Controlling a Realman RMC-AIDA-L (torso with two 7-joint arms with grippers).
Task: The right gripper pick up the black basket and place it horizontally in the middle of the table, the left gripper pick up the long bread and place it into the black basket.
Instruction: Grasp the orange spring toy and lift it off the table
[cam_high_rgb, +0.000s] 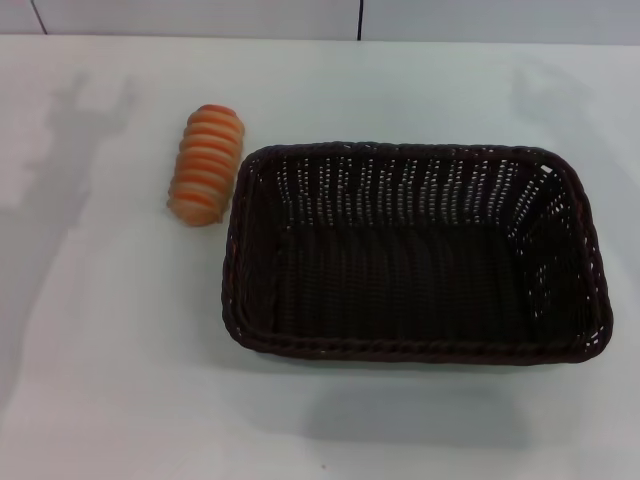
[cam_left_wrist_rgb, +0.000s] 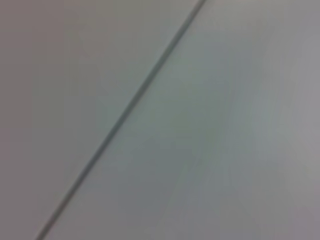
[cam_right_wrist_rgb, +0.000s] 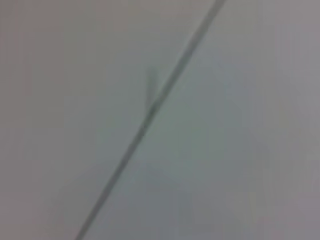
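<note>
The black basket (cam_high_rgb: 415, 250) is a large dark woven wicker basket. It lies lengthwise across the white table (cam_high_rgb: 110, 380), right of the middle, and it is empty. The long bread (cam_high_rgb: 205, 163), an orange and cream striped loaf, lies on the table just off the basket's far left corner, apart from the rim. Neither gripper shows in any view. Only faint arm shadows fall on the table at the far left and far right. Both wrist views show a plain grey surface crossed by a thin dark line.
The table's far edge meets a light wall (cam_high_rgb: 200, 15) with dark vertical seams. Bare tabletop lies left of and in front of the basket.
</note>
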